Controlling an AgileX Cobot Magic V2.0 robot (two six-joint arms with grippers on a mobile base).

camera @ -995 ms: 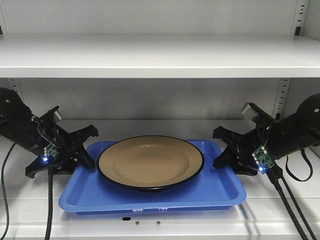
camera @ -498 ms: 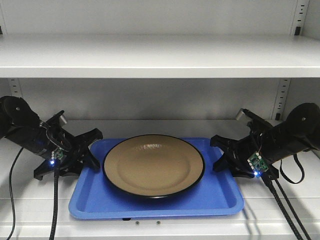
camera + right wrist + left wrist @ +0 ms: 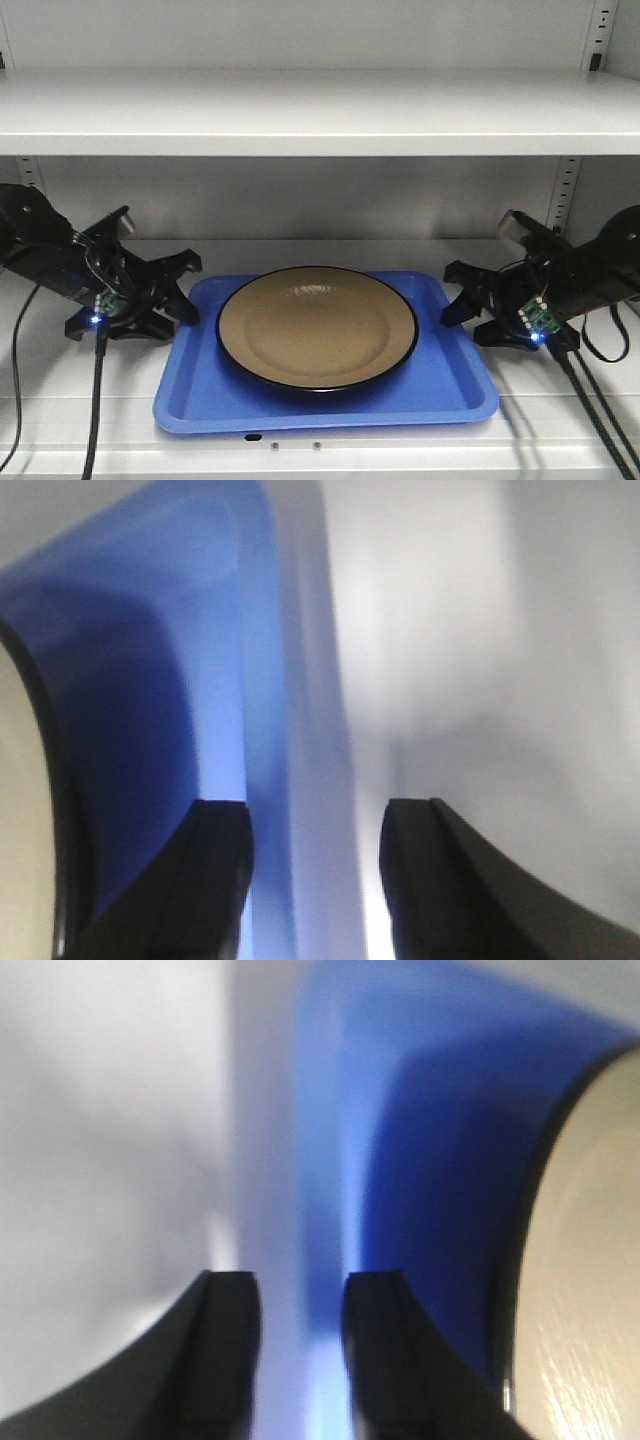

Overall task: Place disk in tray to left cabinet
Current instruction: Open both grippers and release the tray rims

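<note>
**A:** What do you have on the front view, biggest thing first?

**B:** I see the white cabinet with wide flat shelves (image 3: 320, 110). Perforated metal strips (image 3: 567, 195) run up its back corners. On the lower shelf sits the blue rectangular plastic tray with rounded corners (image 3: 440, 385), flat on the surface between my two grippers.

**A:** And the plate?

**B:** The round, shallow tan plate with the thin black rim (image 3: 318, 327) lies inside that tray, roughly centred and nearly filling its depth from front to back. I read it as level.

**A:** Where are the grippers relative to the tray?

**B:** My left gripper (image 3: 180, 285) sits at the tray's left edge, its jaws spread. On the left wrist camera the two black fingertips (image 3: 225, 1350) have a gap between them, and the tray's rim (image 3: 330, 1180) runs out ahead of that gap; the plate (image 3: 590, 1260) is off to its right. I cannot tell whether either finger touches the rim.

**A:** The right side?

**B:** My right gripper (image 3: 470, 300) is just beside the tray's right edge, jaws also apart. From its wrist camera the blue rim (image 3: 270, 680) lies ahead between the fingers (image 3: 215, 880), nearer the left one, with bare white shelf (image 3: 480, 660) ahead of the right one. Nothing is clamped by either gripper.
</note>
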